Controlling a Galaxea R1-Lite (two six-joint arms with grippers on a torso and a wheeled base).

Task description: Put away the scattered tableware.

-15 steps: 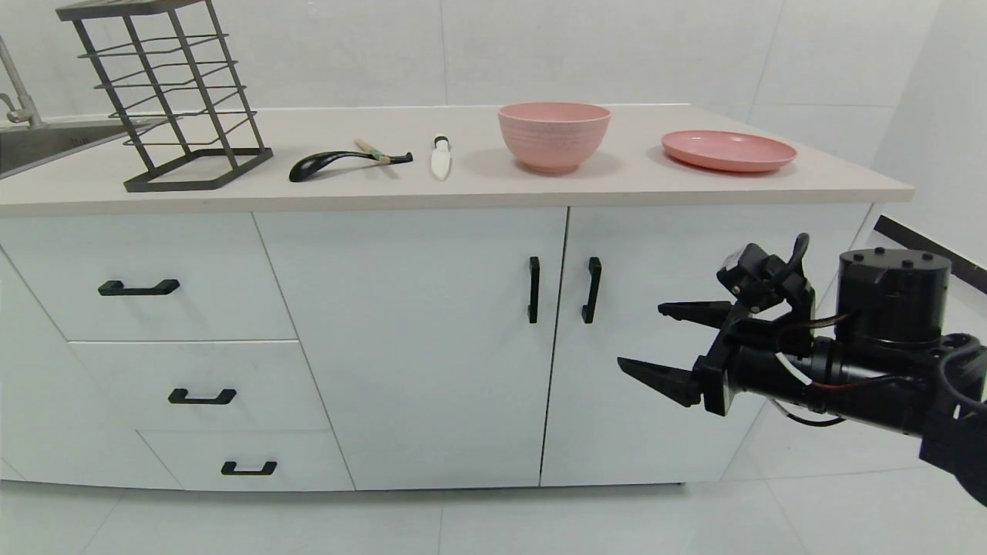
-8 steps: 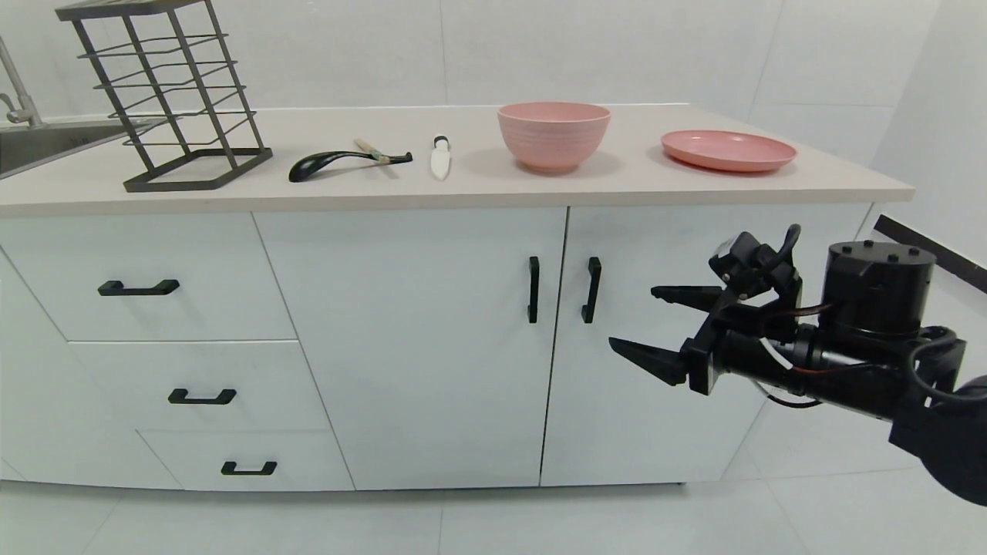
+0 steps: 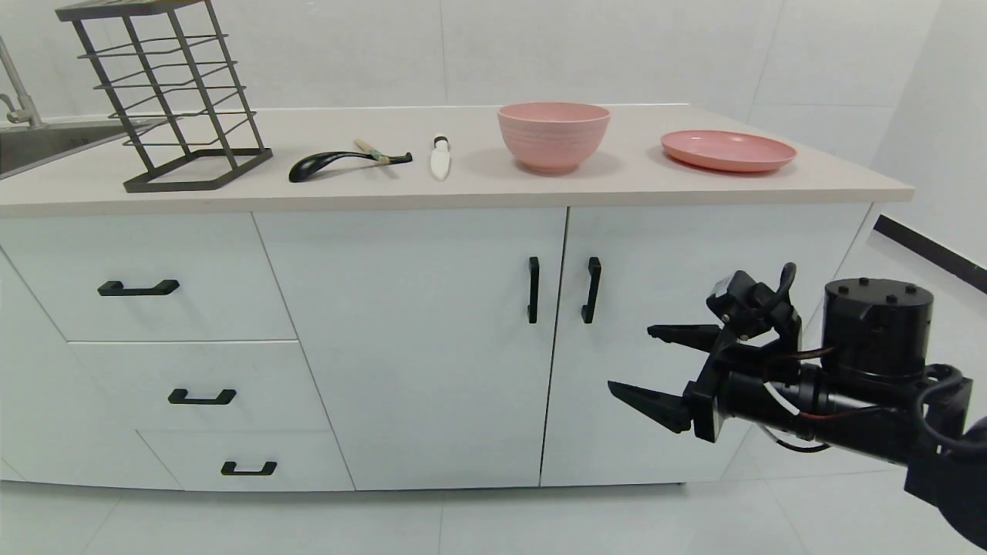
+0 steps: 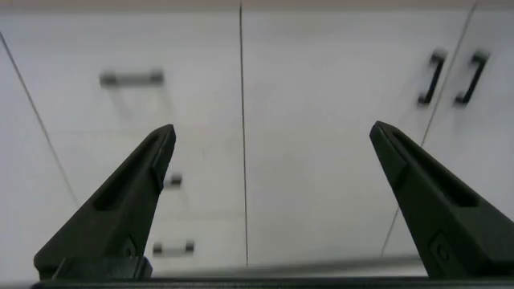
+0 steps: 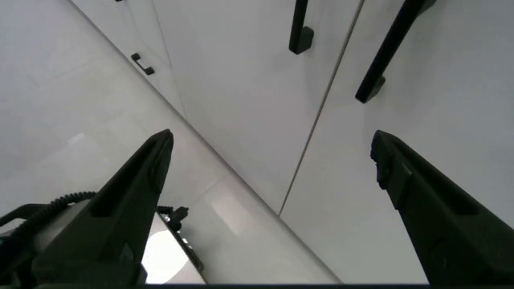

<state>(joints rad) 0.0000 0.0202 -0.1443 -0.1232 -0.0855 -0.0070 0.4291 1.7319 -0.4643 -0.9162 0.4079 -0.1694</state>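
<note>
Black right gripper (image 3: pixel 632 358) spread wide and empty, low before cabinet doors (image 3: pixel 432 347). Equally wide and empty, left gripper (image 4: pixel 273 128). Partly covered by black spoon (image 3: pixel 339 160), wooden stick (image 3: pixel 368 149); sink (image 3: pixel 46 142) cut off at edge.

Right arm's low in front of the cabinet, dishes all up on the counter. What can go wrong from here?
1. The right gripper, open, hangs below the counter edge; lifting straight up may clip that edge.
2. The plate lies flat near the counter's right end; a poor grip could push it off.
3. The spoon seems to cross the chopsticks; taking one may drag the other.
</note>
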